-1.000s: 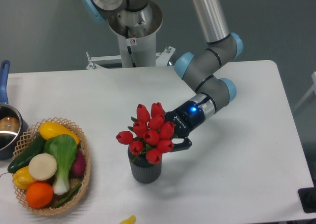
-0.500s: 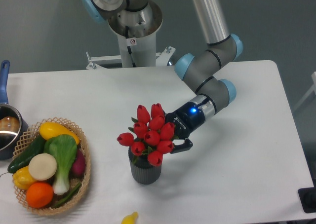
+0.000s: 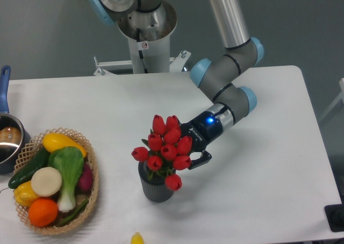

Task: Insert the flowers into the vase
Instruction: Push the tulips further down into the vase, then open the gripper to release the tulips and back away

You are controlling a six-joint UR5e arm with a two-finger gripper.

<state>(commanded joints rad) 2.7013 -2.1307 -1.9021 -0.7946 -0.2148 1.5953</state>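
While the flowers (image 3: 165, 150) sit over the vase (image 3: 156, 186) near the worktop's (image 3: 269, 174) front, I see my gripper (image 3: 189, 152) behind them; I cannot tell its grip.

1. I see silver-grey tubular arm links (image 3: 226, 13) with pale blue joint caps.
2. I note a wide round silver base column (image 3: 146, 23) carrying a small red-and-white sticker.
3. The gripper (image 3: 196, 147) is black, with white lettering and a lit blue indicator at 1 o'clock.
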